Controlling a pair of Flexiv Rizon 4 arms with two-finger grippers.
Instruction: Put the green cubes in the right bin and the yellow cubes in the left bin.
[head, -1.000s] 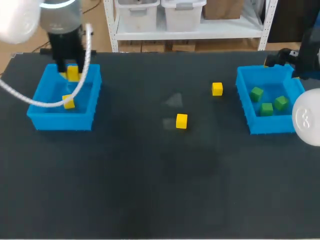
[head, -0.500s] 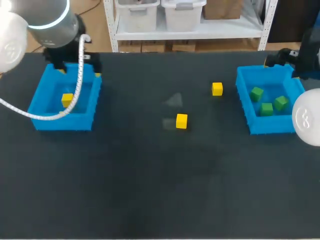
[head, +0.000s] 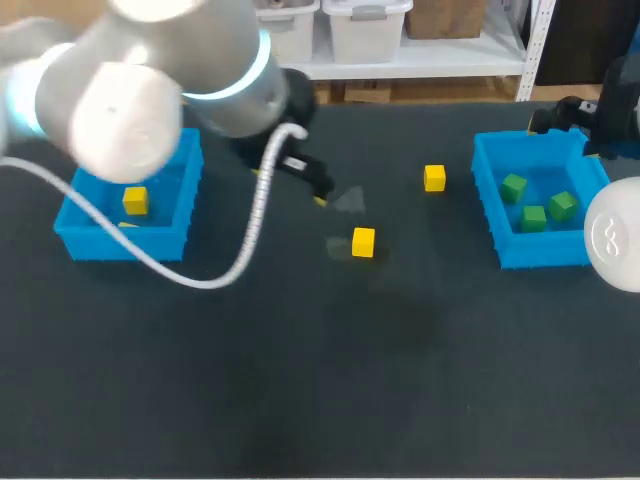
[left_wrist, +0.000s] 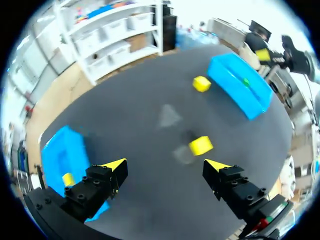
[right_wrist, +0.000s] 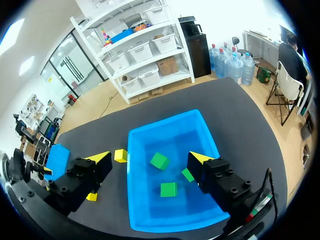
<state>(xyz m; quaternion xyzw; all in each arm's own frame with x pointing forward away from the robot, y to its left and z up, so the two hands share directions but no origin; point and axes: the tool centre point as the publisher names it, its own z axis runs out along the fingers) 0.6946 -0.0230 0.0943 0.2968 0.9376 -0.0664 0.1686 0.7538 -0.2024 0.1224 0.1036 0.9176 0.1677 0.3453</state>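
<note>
The head view looks down on the whole bench (head: 320, 380) from above and behind. The left wrist view faces across its middle; the right wrist view hangs close over the right bin (right_wrist: 142, 200), seen in all three.

No word, number or sign can be read on the dark bench (head: 320, 400), the left blue plastic bin (head: 75, 232) or the right blue plastic bin (head: 540, 258). The right arm's white round cap (head: 612, 238) bears a faint grey mark, perhaps a logo, too blurred to read.
</note>
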